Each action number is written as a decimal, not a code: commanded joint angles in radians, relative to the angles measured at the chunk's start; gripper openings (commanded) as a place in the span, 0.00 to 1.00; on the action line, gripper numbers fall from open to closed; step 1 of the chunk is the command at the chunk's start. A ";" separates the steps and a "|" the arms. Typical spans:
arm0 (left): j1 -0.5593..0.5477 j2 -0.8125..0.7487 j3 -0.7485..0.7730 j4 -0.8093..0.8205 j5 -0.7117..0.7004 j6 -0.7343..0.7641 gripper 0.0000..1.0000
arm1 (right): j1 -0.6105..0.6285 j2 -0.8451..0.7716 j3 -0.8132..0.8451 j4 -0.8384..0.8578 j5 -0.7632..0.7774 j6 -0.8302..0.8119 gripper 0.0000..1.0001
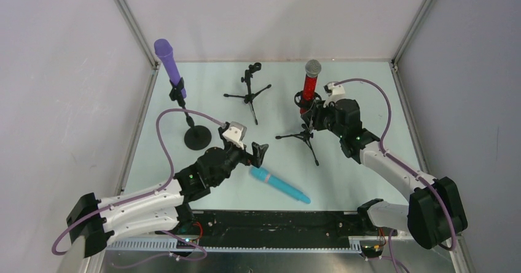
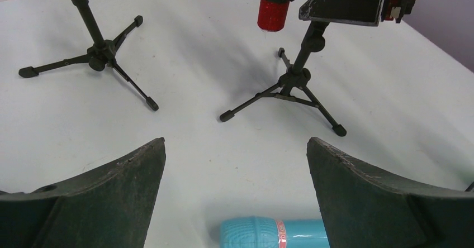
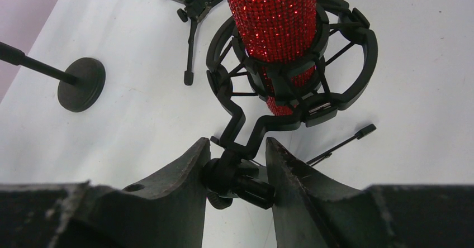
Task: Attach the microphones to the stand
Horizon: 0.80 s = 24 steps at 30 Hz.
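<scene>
Jaws apart, our left arm (image 1: 147, 202) overhangs the teal microphone (image 1: 279, 185); right jaws pinch the stand (image 3: 237, 181) under the red one (image 3: 274, 19) (three microphones, three stands).

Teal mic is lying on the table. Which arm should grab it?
Left. The left gripper, open, hovers at the teal mic. The right gripper is clamped on the tripod stand holding the red mic, farther off.

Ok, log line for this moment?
purple mic: on round-base stand | red mic: in right tripod mount, right jaws shut on joint | teal mic: on table, left jaws open over it | middle tripod: empty
</scene>
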<state>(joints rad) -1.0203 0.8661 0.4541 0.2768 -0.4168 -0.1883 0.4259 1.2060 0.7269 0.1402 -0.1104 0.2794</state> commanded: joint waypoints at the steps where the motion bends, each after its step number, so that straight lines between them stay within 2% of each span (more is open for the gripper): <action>1: -0.004 0.008 0.002 0.062 -0.053 -0.087 1.00 | -0.008 -0.003 0.045 0.048 -0.016 -0.002 0.36; 5: -0.004 0.007 -0.001 0.066 -0.077 -0.096 1.00 | -0.012 -0.010 0.045 0.050 -0.021 -0.003 0.28; 12: -0.005 0.010 -0.005 0.072 -0.067 -0.090 1.00 | -0.013 -0.025 0.046 0.057 -0.024 -0.009 0.19; 24: -0.006 0.013 -0.002 0.081 -0.072 -0.082 1.00 | -0.014 -0.076 0.102 0.005 -0.026 -0.042 0.18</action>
<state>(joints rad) -1.0203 0.8772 0.4538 0.3134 -0.4675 -0.2623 0.4156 1.1812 0.7387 0.1055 -0.1299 0.2604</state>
